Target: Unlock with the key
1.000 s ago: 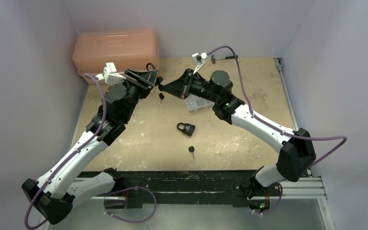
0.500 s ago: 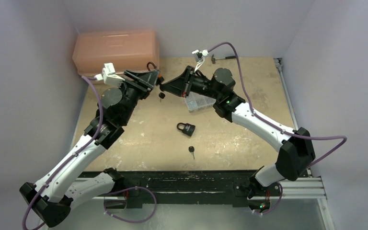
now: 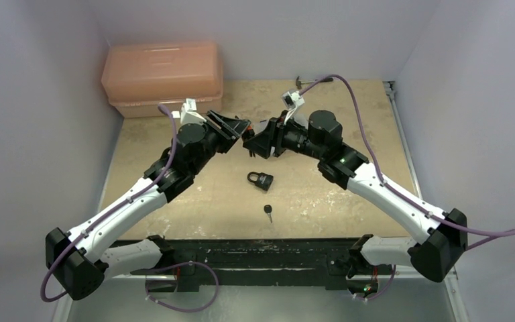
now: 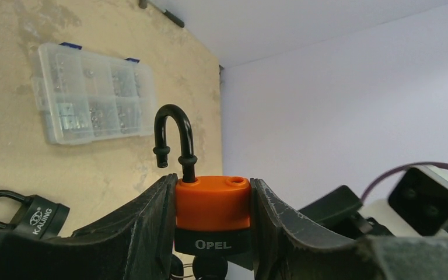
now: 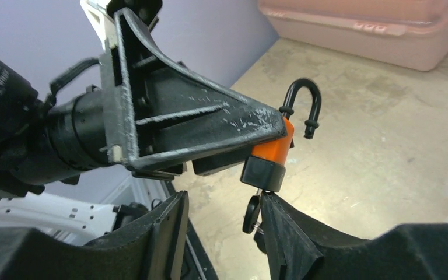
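Nearest the bases, a loose key (image 3: 267,210) lies on the table (image 3: 308,201), a black padlock (image 3: 260,179) just beyond. Above mid-table the left gripper (image 4: 213,195) clamps an orange padlock (image 4: 213,205) (shackle open), the key (image 5: 251,213) hanging from its underside. The right gripper (image 5: 221,201), jaws apart and empty, flanks that key. Farthest, a pink case (image 3: 163,74) sits in the left corner.

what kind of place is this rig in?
Probably a robot lab test cell: wooden table boxed in by plain walls, arms on a rail, practice props like an orange padlock and clear parts box.
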You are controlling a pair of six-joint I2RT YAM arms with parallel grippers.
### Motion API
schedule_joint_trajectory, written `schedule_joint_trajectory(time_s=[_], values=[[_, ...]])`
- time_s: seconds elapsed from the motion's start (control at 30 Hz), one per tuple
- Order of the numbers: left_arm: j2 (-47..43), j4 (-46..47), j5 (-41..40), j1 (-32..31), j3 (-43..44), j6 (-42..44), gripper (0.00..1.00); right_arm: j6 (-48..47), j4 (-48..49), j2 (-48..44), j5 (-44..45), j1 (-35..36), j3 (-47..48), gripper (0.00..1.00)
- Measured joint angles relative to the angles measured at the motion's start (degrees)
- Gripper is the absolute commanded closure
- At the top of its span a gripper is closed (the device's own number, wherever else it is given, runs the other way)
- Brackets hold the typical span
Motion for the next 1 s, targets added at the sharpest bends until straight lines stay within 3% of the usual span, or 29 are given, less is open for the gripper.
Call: schedule_joint_trajectory(time_s=[0.17,0.37,1.0], values=[[1.3,-0.9,0.7,-0.2,-0.8,-1.5,1.00,-1.3,-3.5,-3.0,7.1,0.3,-0.5,0.37],[1.3,-2.4,2.5,-0.8,-1.0,-2.5,1.00,-1.2,-4.2,-3.1,13.5,0.1,0.1,0.38],[1.3,-4.4,1.2,-0.8,-1.9,-6.3,1.00,-0.6,-3.3,-3.4,13.5,1.1,-3.2,0.42]])
